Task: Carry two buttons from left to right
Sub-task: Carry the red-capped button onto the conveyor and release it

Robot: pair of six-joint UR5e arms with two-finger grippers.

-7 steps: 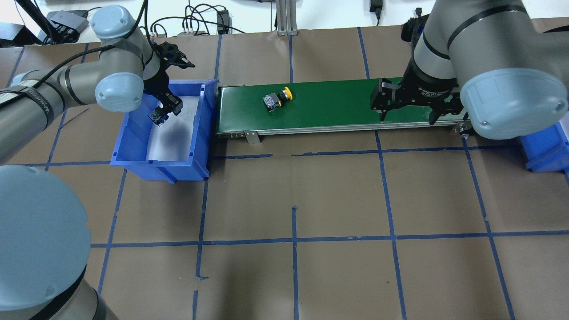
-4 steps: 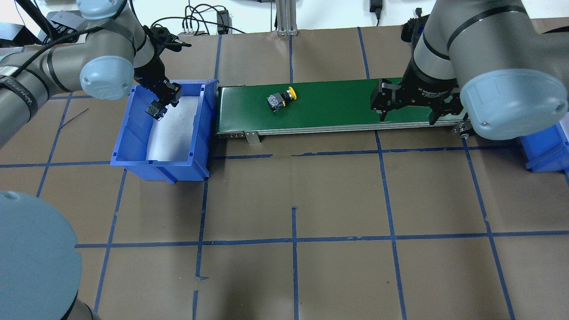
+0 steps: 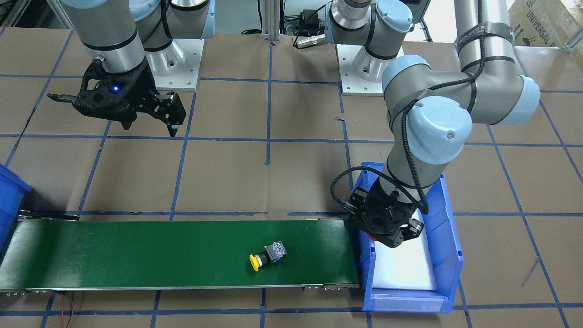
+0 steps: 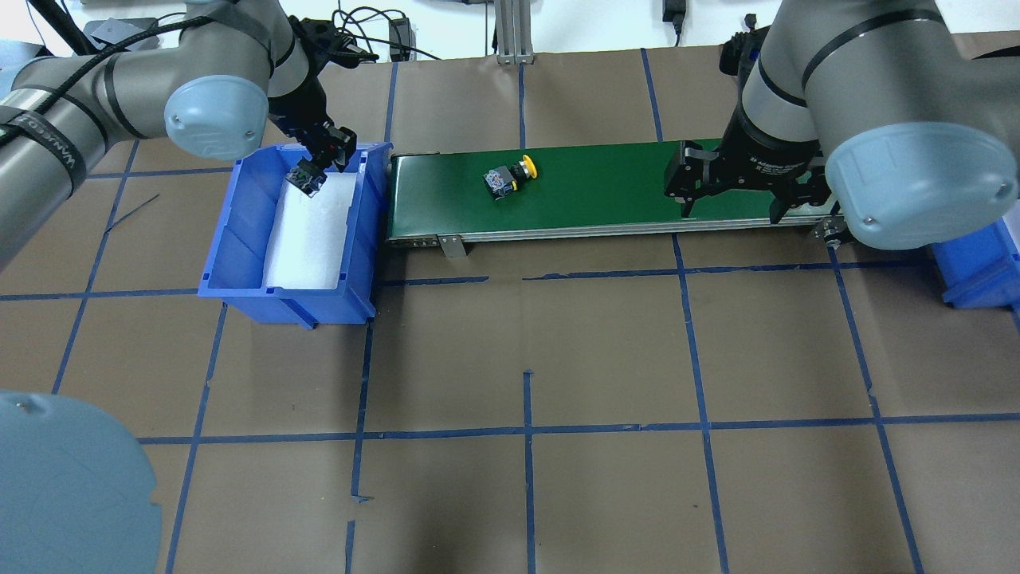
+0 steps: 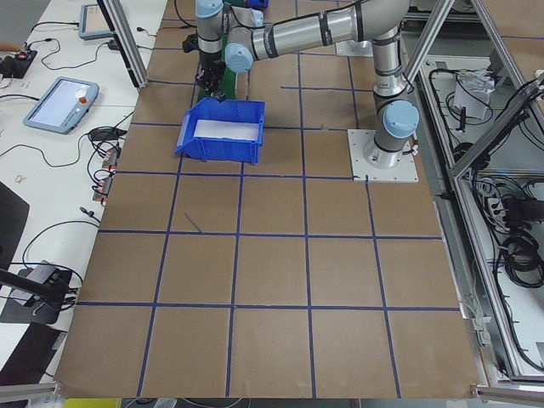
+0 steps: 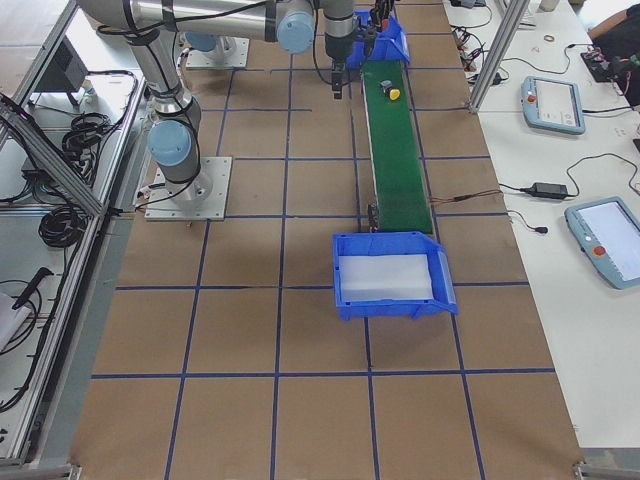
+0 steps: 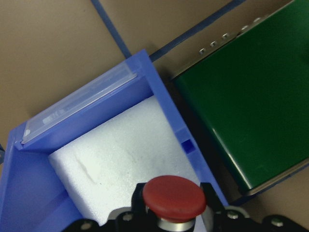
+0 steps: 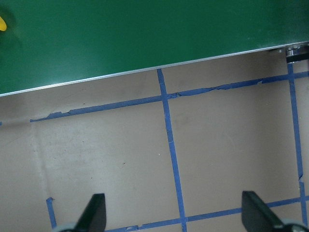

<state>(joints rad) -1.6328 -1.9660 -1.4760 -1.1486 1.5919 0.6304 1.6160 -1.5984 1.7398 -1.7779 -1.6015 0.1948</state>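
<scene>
— Left gripper (image 4: 312, 171) clenched on the red button (image 7: 174, 197), cap showing between the fingers, hanging over the belt-side end of the left bin (image 4: 239, 239). Best way on?

— Carry high enough to clear the bin wall, then across onto the conveyor belt (image 4: 606, 191). Set down flat near this end, well apart from the yellow button (image 4: 510, 175) lying on its side a short way along. Release only once resting, to stop any rolling.

— And the right gripper (image 4: 729, 211)?

— Spread wide, holding nothing, hovering over the table (image 4: 606, 359) beside the belt's far end, near the right bin (image 4: 972, 271). Placed to take arrivals, probably.

— Any writing?

— "UNIVERSAL" on a cardboard box (image 3: 542, 23) past the table's back corner. Lettering on the left arm's strap (image 4: 54, 147), possibly "WANGEOD", too blurred to swear to. White label on the right gripper, unreadable.
</scene>
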